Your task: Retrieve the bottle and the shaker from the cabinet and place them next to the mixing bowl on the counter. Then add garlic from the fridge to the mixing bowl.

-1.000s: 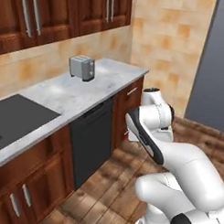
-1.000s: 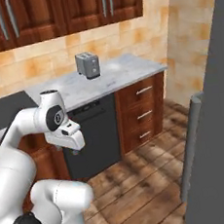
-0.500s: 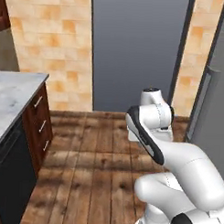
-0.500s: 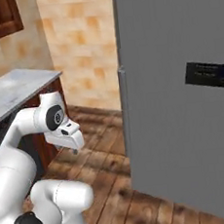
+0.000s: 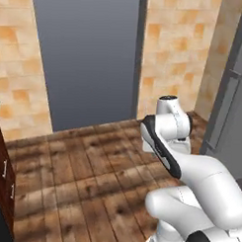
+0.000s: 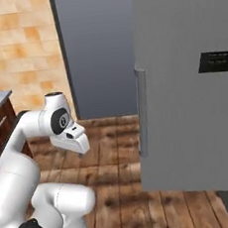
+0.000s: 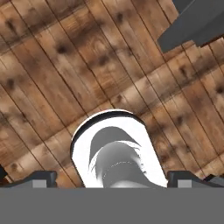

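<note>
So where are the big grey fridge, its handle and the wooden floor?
Tall grey fridge [image 6: 190, 113]: right base view, on its closed door front.
Pale grey vertical bar handle [image 6: 142, 110]: right base view, mid-bar.
Brown wooden plank floor [image 5: 81, 176]: left base view, bare planks.

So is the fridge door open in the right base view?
No, the fridge door is shut, its grey front flat and its handle upright at the left edge.

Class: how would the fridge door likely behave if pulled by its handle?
The fridge door is tall and broad, so probably heavy and stiff. Its handle looks like a smooth vertical bar, possibly slippery to grip.
</note>
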Robot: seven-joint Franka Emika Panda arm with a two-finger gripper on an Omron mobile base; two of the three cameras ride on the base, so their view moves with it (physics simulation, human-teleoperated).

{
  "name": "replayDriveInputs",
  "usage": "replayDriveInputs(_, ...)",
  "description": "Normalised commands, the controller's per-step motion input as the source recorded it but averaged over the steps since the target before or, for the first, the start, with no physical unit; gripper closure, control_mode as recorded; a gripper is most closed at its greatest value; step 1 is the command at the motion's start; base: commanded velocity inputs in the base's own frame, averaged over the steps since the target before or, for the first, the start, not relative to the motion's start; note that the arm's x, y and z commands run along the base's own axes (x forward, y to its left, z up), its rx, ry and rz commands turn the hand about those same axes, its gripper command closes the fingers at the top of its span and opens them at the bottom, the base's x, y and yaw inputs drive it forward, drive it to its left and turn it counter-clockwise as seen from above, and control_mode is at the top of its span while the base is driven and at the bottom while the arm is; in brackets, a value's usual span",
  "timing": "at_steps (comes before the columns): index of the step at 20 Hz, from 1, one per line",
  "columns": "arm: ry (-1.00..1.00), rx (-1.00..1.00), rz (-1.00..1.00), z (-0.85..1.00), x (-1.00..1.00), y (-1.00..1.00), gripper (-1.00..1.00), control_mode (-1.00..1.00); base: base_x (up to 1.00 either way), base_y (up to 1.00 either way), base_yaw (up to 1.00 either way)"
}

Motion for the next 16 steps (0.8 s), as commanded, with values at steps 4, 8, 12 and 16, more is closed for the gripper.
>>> replayDriveInputs(4,0.0,0.0,0.0,0.0,0.0,0.0,-1.0,1.0,0.87,0.88,-0.59)
replayDriveInputs(8,0.0,0.0,0.0,0.0,0.0,0.0,-1.0,1.0,0.95,0.78,-0.64)
replayDriveInputs(12,0.0,0.0,0.0,0.0,0.0,0.0,-1.0,1.0,0.75,0.77,-0.66)
replayDriveInputs(16,0.0,0.0,0.0,0.0,0.0,0.0,-1.0,1.0,0.78,0.64,-0.72)
